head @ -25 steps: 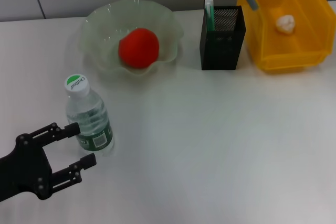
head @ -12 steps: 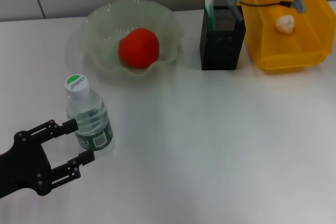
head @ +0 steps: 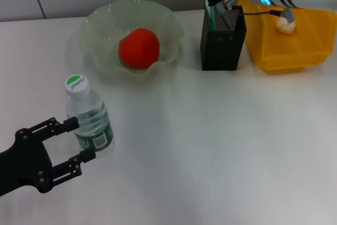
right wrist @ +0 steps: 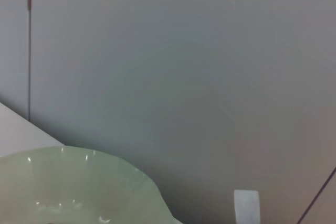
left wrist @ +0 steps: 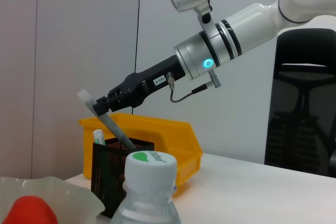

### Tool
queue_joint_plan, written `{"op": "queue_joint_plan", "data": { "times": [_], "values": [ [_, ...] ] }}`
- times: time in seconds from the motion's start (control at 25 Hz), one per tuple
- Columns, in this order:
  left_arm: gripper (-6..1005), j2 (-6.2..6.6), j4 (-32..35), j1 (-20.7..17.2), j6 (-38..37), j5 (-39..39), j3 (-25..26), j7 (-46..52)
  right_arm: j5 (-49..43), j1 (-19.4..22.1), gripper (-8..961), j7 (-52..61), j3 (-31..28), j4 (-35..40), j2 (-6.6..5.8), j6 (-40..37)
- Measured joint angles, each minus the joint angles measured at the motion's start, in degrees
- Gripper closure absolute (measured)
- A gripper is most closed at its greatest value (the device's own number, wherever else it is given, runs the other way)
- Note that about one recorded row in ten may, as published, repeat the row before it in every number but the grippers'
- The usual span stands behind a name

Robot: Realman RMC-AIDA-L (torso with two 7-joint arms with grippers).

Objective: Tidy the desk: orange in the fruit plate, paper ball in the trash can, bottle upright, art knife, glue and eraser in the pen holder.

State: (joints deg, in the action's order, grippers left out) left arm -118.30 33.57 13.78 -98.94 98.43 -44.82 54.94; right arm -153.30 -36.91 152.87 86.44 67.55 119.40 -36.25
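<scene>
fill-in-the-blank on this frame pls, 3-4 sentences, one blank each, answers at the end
1. The orange lies in the fruit ____.
2. The bottle stands ____ on the table, just beyond the open fingers of the left gripper.
3. The right gripper holds a grey stick-shaped item tilted over the black mesh pen ____.
4. The paper ball sits in the ____ bin.

Missing words: plate; upright; holder; yellow

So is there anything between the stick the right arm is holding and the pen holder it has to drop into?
Nothing visible blocks it. The right end effector holds the grey stick tilted just above the pen holder, whose open top holds only a green-and-white pen at one side.
</scene>
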Motion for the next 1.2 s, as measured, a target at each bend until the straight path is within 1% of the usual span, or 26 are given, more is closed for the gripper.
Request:
{"op": "queue_joint_plan", "data": {
  "times": [0.16, 0.36, 0.6, 0.64, 0.72, 0.76, 0.8, 0.84, 0.92, 0.96, 1.0, 1.04, 1.08, 1.12, 1.16, 1.2],
  "values": [
    [302, 0.00, 0.00, 0.20, 0.00, 0.00, 0.46, 0.07, 0.02, 0.62, 830, -0.02, 1.22, 0.60, 0.04, 0.50],
    [301, 0.00, -0.05, 0.40, 0.00, 0.00, 0.53, 0.10, -0.02, 0.67, 726, -0.03, 1.28, 0.50, 0.00, 0.79],
    [301, 0.00, -0.08, 0.64, -0.05, 0.01, 0.58, 0.56, -0.17, 1.72, 532, -0.03, 1.22, 2.11, -0.06, 0.54],
    [301, 0.00, -0.09, 0.67, -0.14, 0.01, 0.66, 0.74, -0.14, 3.01, 500, -0.03, 1.24, 4.10, -0.10, -0.34],
    [301, -0.01, -0.09, 0.67, -0.18, 0.00, 0.68, 0.88, -0.05, 3.79, 449, -0.03, 1.26, 5.33, -0.12, -1.21],
    [302, 0.03, -0.09, 0.67, -0.17, 0.01, 0.70, 1.85, 0.62, 5.95, 423, -0.12, 1.26, 8.80, -0.20, -4.32],
    [302, 0.03, -0.09, 0.67, -0.17, 0.01, 0.70, 1.85, 0.62, 5.95, 398, -0.12, 1.26, 8.80, -0.20, -4.32],
    [302, 0.07, -0.09, 0.67, -0.16, 0.01, 0.70, 2.47, 1.44, 7.05, 372, -0.56, 1.20, 10.58, -0.23, -6.15],
    [302, 0.16, -0.08, 0.67, -0.15, 0.02, 0.70, 3.30, 4.84, 9.82, 372, -3.01, 0.46, 14.11, -0.23, -9.47],
    [302, 0.22, 0.01, 0.65, -0.22, 0.01, 0.73, 3.65, 11.37, 13.17, 372, -8.49, -1.35, 17.36, -0.20, -12.77],
    [302, 0.22, 0.01, 0.65, -0.22, 0.01, 0.73, 3.65, 11.37, 13.17, 372, -8.49, -1.35, 17.36, -0.20, -12.77],
    [302, 0.23, 0.04, 0.65, -0.23, 0.01, 0.73, 3.74, 20.94, 16.11, 372, -16.05, -4.73, 19.34, -0.23, -17.19],
    [302, 0.23, 0.02, 0.65, -0.28, 0.01, 0.83, 3.74, 20.94, 16.11, 372, -16.05, -4.73, 19.34, -0.23, -17.19],
    [302, 0.23, -0.01, 0.65, -0.32, 0.01, 0.88, 3.75, 26.48, 17.18, 372, -20.11, -7.55, 19.61, -0.28, -20.61],
    [302, 0.24, -0.07, 0.63, -0.44, 0.01, 1.05, 3.76, 36.01, 18.17, 373, -27.50, -13.93, 18.74, -0.39, -28.88],
    [302, 0.24, -0.07, 0.63, -0.44, 0.01, 1.05, 3.76, 36.01, 18.17, 373, -27.50, -13.93, 18.74, -0.39, -28.88]
  ]
}}
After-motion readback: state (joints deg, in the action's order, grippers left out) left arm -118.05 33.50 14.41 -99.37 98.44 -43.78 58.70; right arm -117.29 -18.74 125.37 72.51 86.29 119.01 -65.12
